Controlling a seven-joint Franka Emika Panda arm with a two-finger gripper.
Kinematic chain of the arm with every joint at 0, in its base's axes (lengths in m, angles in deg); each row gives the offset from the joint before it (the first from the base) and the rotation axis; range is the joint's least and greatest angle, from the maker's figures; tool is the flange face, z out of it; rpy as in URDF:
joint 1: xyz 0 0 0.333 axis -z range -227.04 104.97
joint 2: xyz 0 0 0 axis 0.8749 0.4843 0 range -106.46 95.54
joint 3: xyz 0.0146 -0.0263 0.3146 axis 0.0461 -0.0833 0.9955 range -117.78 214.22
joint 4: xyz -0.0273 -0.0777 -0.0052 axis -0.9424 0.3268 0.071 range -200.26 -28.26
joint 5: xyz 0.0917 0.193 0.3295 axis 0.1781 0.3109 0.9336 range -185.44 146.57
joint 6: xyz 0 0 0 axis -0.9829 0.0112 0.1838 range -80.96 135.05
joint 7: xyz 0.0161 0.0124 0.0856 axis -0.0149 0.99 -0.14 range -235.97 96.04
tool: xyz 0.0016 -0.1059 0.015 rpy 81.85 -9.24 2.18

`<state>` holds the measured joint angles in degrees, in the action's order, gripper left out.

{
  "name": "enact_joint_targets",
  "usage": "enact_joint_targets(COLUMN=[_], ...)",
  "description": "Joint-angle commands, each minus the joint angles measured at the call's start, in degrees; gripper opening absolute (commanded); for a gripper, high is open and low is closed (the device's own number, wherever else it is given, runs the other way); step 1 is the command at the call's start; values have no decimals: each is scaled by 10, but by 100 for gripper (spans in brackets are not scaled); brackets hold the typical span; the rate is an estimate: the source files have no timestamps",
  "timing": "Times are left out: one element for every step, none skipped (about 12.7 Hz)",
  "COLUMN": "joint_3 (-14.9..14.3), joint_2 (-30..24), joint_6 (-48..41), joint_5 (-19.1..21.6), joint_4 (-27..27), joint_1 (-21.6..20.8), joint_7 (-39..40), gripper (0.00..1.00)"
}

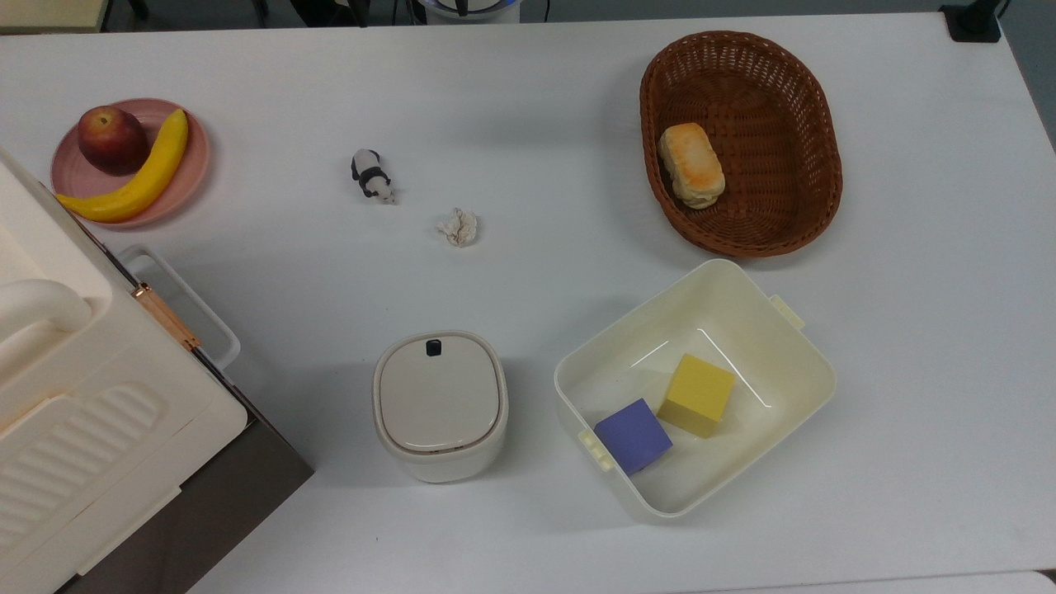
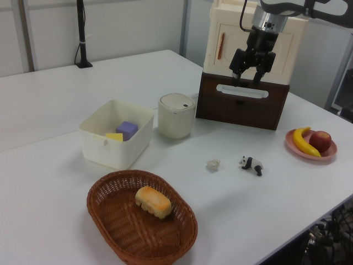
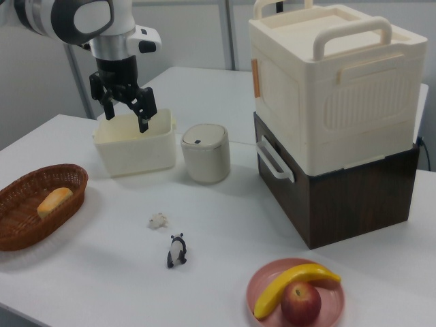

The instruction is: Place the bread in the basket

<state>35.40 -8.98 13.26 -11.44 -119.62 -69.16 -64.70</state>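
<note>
The bread lies inside the dark wicker basket, against the wall on the top view's left side; its orange-brown top faces up. The left view has the bread in the basket near the table's front. In the right view the bread rests in the basket at the far left. My gripper hangs high above the table, far from the basket, in front of the big cream box. The gripper is open and holds nothing.
A cream bin with a purple cube and a yellow cube sits beside the basket. A lidded pot, a paper ball, a toy panda, a pink fruit plate and a stacked cream box stand around.
</note>
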Motion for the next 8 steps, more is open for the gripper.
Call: enact_joint_targets(joint_3=[6,5,6,6,5,5,5,5], joint_2=[-5,-5,-6,-6,-6,-7,-7,-7], joint_6=[6,6,5,3,3,2,2,2], joint_5=[9,9,9,9,9,9,9,9], joint_4=[-5,-5,-5,-5,-5,-5,-5,-5], joint_1=[10,10,10,10,10,10,11,11], joint_7=[-8,-8,-8,-8,-8,-7,-7,-7], gripper=[100,100,100,100,100,100,100,100])
